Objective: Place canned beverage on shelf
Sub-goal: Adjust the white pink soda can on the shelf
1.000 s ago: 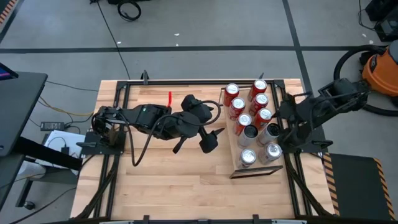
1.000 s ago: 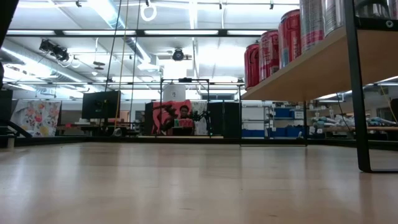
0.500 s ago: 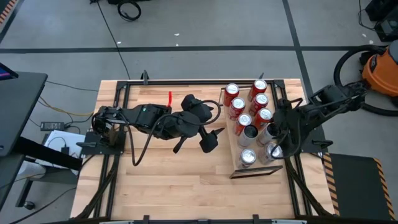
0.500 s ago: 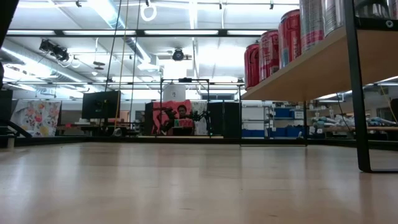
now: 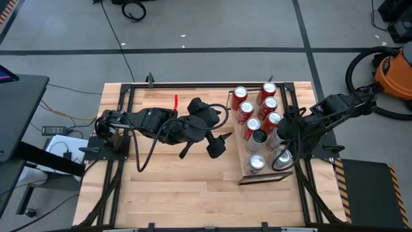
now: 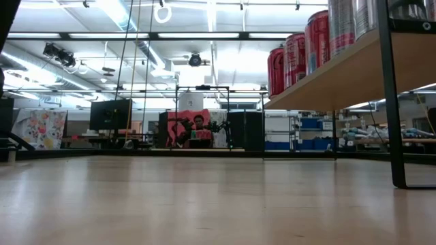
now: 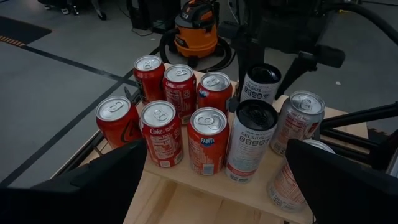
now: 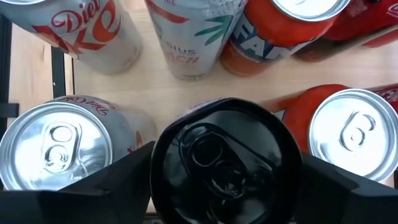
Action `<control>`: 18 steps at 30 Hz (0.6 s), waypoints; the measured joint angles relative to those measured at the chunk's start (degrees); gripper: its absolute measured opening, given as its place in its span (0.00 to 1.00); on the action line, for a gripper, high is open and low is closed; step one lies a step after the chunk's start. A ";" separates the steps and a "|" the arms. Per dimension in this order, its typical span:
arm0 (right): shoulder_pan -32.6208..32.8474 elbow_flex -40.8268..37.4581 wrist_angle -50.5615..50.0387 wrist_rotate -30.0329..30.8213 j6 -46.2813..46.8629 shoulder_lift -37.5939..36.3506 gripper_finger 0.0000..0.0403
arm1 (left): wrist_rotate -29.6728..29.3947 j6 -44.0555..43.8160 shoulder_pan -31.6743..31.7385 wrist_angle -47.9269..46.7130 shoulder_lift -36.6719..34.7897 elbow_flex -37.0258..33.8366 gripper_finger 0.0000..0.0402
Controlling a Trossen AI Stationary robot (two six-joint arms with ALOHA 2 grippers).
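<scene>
Right pincer [image 5: 281, 136] | has moved in over flat light-wood shelf [image 5: 243, 169], straddling black-topped can [image 8: 225, 156], not visibly clamped | pre-grasp step | left pincer [image 5: 201, 147] wide, mid-desk.

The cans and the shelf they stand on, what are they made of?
The cans look like thin metal: bare, shiny silver lids with pull tabs and glossy printed sides. Two tall cans have black lids instead, probably coated metal. The shelf looks like pale wood with a smooth, dull surface and faint grain, though it could be a wood-look board.
</scene>
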 joint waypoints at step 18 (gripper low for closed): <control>-1.68 -0.12 4.12 0.24 -11.02 -0.02 0.71 | 0.00 -0.02 -0.02 -0.02 0.00 0.00 0.99</control>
